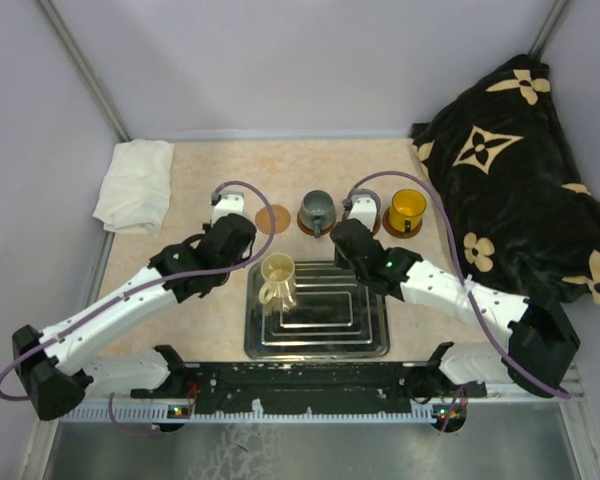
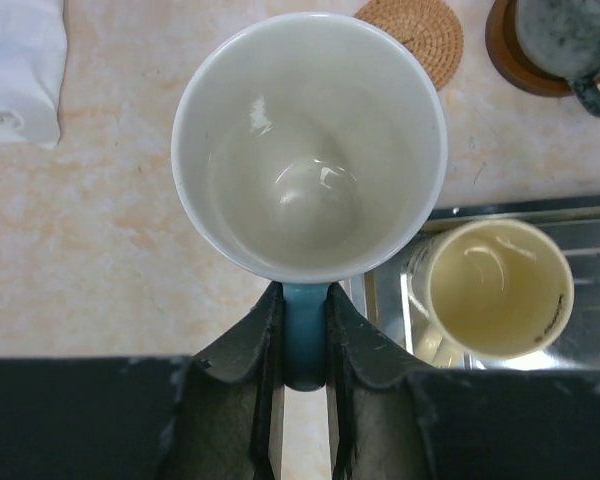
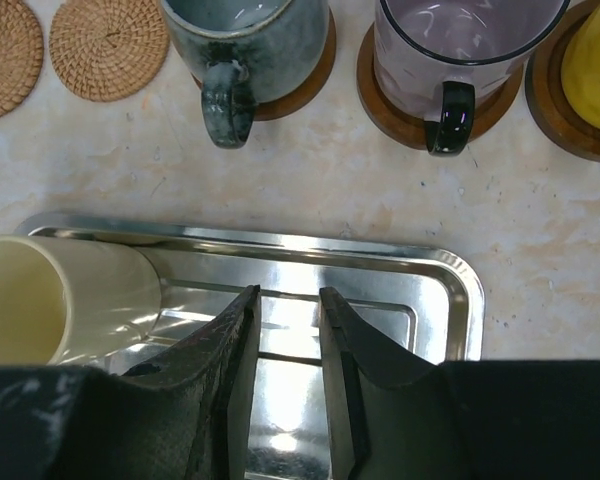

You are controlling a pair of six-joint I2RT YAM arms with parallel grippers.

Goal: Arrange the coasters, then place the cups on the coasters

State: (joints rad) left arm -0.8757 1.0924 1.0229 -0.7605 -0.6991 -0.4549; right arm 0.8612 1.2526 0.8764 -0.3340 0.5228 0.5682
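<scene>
Five coasters (image 3: 108, 45): one row beyond the tray (image 3: 450, 275); two woven ones bare, three dark ones under cups.
On coasters: grey cup (image 3: 245, 40), purple cup (image 3: 460, 45), orange-yellow cup (image 3: 595, 70).
In tray: cream cup (image 3: 70, 300), left side.
Left gripper (image 2: 303, 330): fingers clamped on the blue handle of the white cup (image 2: 310, 150), beside the tray.
Right gripper (image 3: 285, 310): over the tray, fingers narrowly parted, nothing between.

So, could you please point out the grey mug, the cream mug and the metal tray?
grey mug (image 3: 226, 108), right wrist view, on its handle.
cream mug (image 2: 497, 290), left wrist view, on the inside of its bowl.
metal tray (image 3: 400, 285), right wrist view, on its bare right side.
</scene>
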